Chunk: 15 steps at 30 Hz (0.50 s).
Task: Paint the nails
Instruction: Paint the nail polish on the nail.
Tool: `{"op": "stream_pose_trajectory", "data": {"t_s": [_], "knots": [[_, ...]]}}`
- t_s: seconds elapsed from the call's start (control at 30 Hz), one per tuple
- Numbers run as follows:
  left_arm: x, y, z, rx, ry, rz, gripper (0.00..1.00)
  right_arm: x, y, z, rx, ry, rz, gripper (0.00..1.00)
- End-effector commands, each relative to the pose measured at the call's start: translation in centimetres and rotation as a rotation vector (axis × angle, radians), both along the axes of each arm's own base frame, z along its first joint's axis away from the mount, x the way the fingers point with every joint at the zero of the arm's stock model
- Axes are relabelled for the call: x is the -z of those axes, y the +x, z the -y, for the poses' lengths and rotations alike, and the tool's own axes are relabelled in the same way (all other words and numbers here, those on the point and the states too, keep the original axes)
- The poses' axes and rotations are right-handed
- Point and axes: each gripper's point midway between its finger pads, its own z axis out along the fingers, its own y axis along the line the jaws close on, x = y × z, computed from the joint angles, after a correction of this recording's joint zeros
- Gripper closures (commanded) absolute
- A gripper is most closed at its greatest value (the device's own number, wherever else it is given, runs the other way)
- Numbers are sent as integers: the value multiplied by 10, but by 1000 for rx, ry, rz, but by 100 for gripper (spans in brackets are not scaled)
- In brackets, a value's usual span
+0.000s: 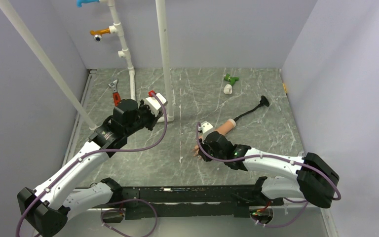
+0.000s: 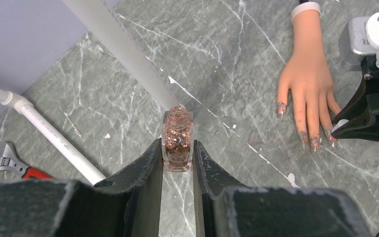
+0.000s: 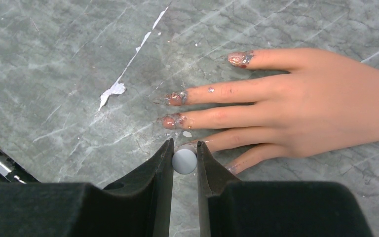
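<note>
The peach mannequin hand (image 3: 301, 106) lies flat on the marble table, fingers spread; it also shows in the top view (image 1: 221, 129) and the left wrist view (image 2: 308, 74). Its nails (image 3: 173, 98) carry glittery polish. My right gripper (image 3: 184, 154) is shut on the white brush cap (image 3: 184, 161), held right over the tip of a lower finger. My left gripper (image 2: 177, 155) is shut on the open bottle of coppery glitter polish (image 2: 177, 140), held upright to the left of the hand.
White pipes (image 1: 164, 54) stand at the back left, close to my left gripper. A red-handled wrench (image 1: 115, 92) lies near them. A green and white object (image 1: 230, 82) and a black stand rod (image 1: 251, 109) lie behind the hand.
</note>
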Motion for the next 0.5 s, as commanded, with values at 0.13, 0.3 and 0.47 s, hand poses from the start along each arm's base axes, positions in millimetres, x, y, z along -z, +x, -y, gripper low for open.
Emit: {"op": "stream_pose_trajectory", "data": {"t_s": [0.13,0.3,0.47], "knots": [[-26,3,4,11,-39,58,100,-16,8,-6,6,39,45,100],[-25,4,4,9,-37,55,100,-16,4,-10,-20,55,32,100],[-26,4,4,10,-37,57,100,-13,-3,-16,-56,76,2,100]]}}
